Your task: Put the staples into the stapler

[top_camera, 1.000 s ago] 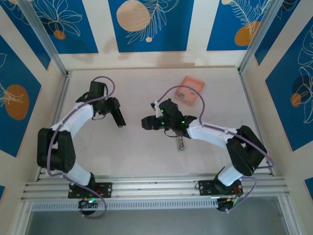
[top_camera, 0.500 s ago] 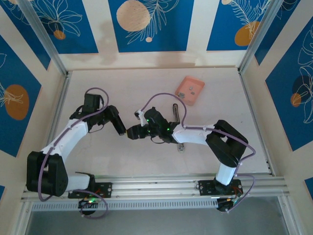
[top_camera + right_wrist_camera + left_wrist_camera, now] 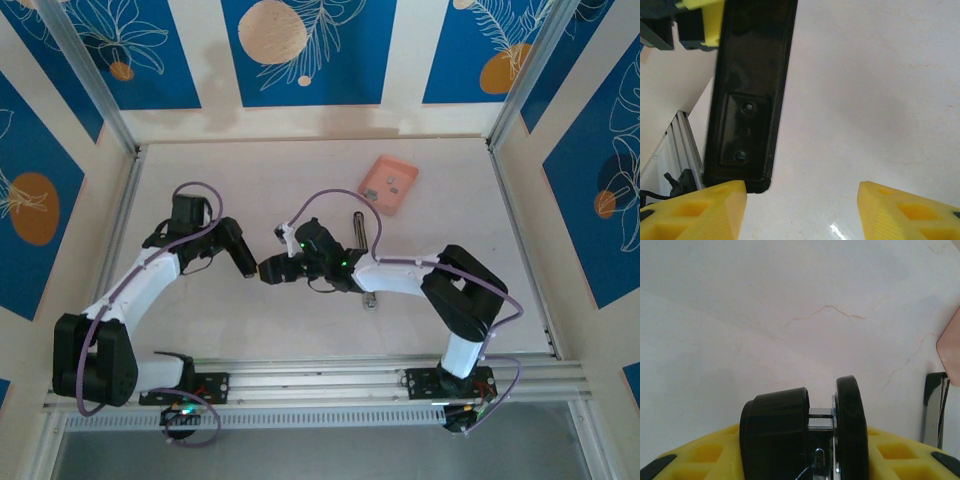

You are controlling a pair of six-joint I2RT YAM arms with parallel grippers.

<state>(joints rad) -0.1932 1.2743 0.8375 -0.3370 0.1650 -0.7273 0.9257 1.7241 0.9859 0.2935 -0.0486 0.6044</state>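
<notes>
Left gripper (image 3: 230, 235) is clenched on a black stapler (image 3: 750, 90) mid-table, left of centre. In the left wrist view the stapler sits end-on between the yellow fingers (image 3: 700, 462), with a metal channel showing in the gap between its two black parts. Right gripper (image 3: 268, 271) is just beside the left one, tip to tip with it. Its jaws are released and spread wide. In the right wrist view one yellow finger (image 3: 700, 210) is at the stapler's lower end, either touching or just short of it, cannot tell which. The other finger is well apart with bare table (image 3: 300, 180) between, so nothing is grasped. The stapler underside faces that camera, with a recessed panel and three small dots on it. The staples (image 3: 371, 193) lie as tiny grey bits in the pink tray (image 3: 405, 190) at the far right-centre of the table, well apart from both grippers. A slim dark bar (image 3: 357, 228) lies on the table between the tray and the right arm. A small metal piece (image 3: 370, 299) lies just on the near side of that arm; too small to tell what it is.
</notes>
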